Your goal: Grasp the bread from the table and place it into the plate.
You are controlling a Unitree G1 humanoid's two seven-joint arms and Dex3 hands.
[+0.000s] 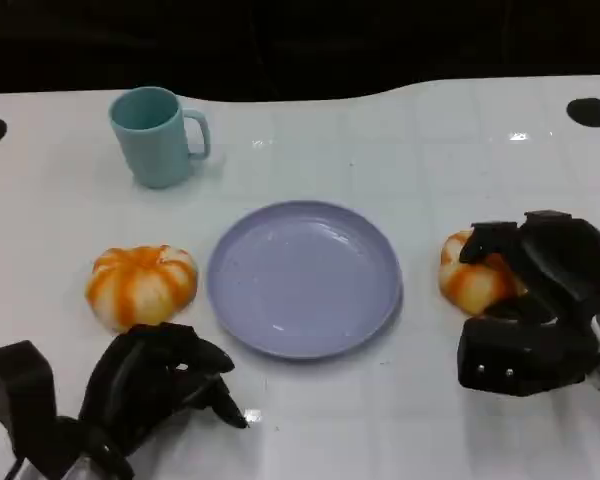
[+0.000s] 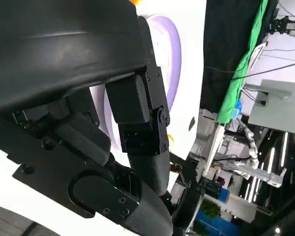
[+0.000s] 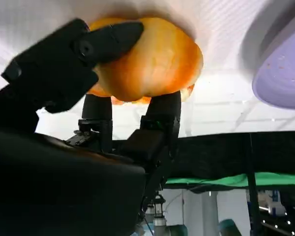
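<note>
On the white worktop [image 1: 400, 130], a teal mug [image 1: 154, 135] is standing far left; its inside cannot be seen. The left hand [image 1: 155, 380] is resting with fingers curled, holding nothing, just beside a striped orange bread roll [image 1: 140, 284]. The lilac plate [image 1: 303, 277] is sitting unfilled. The right hand [image 1: 535, 300] is gripping a second bread roll [image 1: 472, 275] beside the plate.

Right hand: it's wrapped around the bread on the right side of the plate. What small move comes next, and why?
Probably lift it a little. The right hand already has fingers over and under the bread, which looks to be still low at the table, beside the plate. It needs to clear the rim before crossing over.
</note>
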